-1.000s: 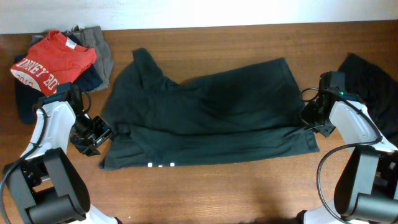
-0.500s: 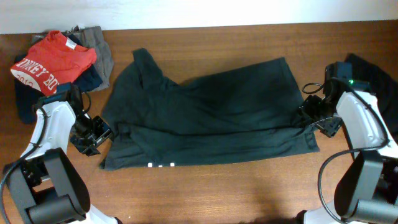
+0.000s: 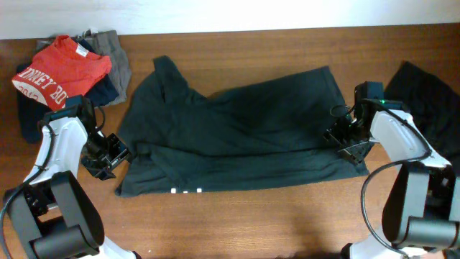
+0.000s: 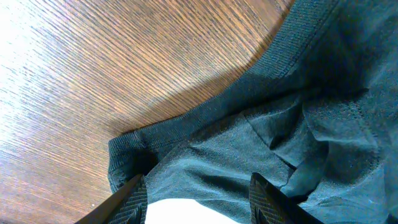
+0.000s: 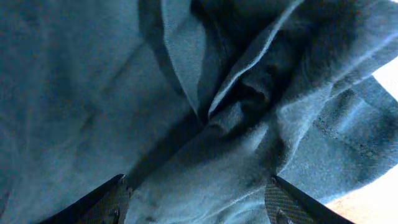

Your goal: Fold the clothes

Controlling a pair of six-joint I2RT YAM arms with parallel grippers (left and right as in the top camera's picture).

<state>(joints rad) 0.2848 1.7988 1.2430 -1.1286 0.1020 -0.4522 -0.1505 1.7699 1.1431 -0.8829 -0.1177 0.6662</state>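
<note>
One dark T-shirt [image 3: 237,129] lies across the middle of the wooden worktop [image 3: 251,223]. It is doubled over along its length and rumpled, and a bit of white lettering [image 3: 187,191] shows at its near edge. The left tool [image 3: 108,155] sits at the shirt's left end beside a ribbed edge band. Its fingers [image 4: 134,199] stand partly apart above the cloth and grip nothing visible. The right tool [image 3: 343,140] stands over the shirt's right end, its fingers [image 5: 112,202] spread wide over a bunched knot of fabric, not closed on it. A heap sits at the far left corner: a red garment [image 3: 61,68] with white lettering on top, a grey garment [image 3: 115,50] behind it, and a navy garment [image 3: 29,119] beneath. Another black garment [image 3: 424,93] lies at the right edge, apart from the T-shirt.
</note>
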